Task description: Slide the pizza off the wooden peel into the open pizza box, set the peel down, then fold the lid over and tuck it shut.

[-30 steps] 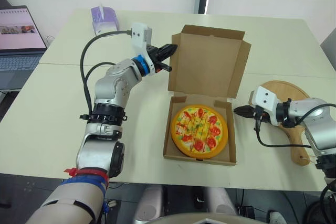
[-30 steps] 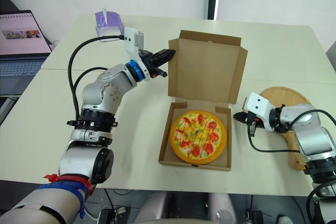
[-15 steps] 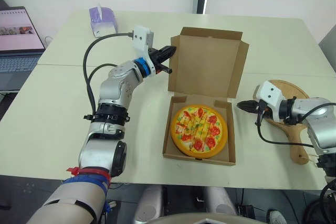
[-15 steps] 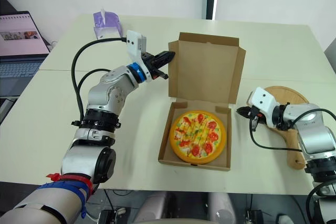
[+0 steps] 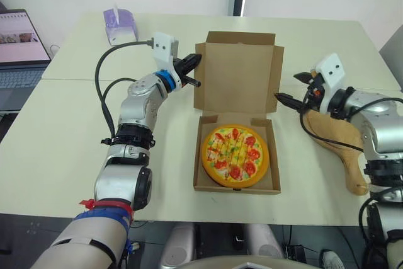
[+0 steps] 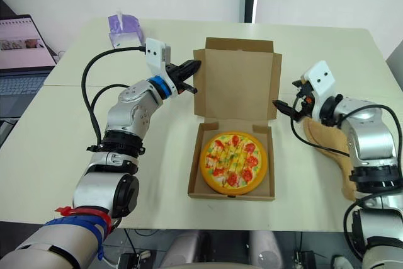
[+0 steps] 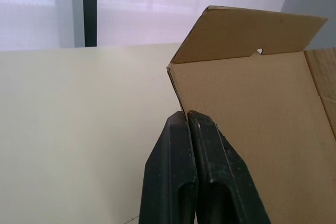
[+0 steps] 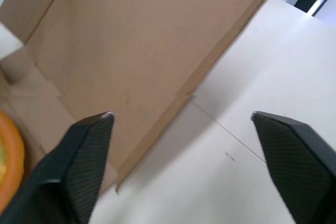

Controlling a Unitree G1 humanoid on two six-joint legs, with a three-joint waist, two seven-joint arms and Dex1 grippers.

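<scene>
Left eye view: a toy pizza (image 5: 235, 155) lies flat inside the open cardboard box (image 5: 236, 188), near the middle of a pale surface (image 5: 63, 130). The lid (image 5: 236, 74) stands nearly upright at the far side of the box, with its side flaps angled forward. The wooden peel (image 5: 337, 143) lies on the surface, well to the robot's right of the box, with nothing on it.

Judging by this, the pizza is delivered and the peel is set down, so the step in hand is folding the lid. To do it well, both arms should press the top of the lid toward the robot evenly, one at each upper corner, so the cardboard does not twist. The side flaps need guiding inside the box walls, and the front flap should slip in ahead of the pizza without scraping it.

The left jaws are together, pinching the lid's left edge. In the left wrist view its two black fingers (image 7: 173, 171) meet just at the lid's left edge. They hold the cardboard between them.

The right jaws are spread wide apart and empty. They hover just beside the lid's right edge, above the surface, with one finger (image 8: 86, 156) reaching toward the cardboard.
</scene>
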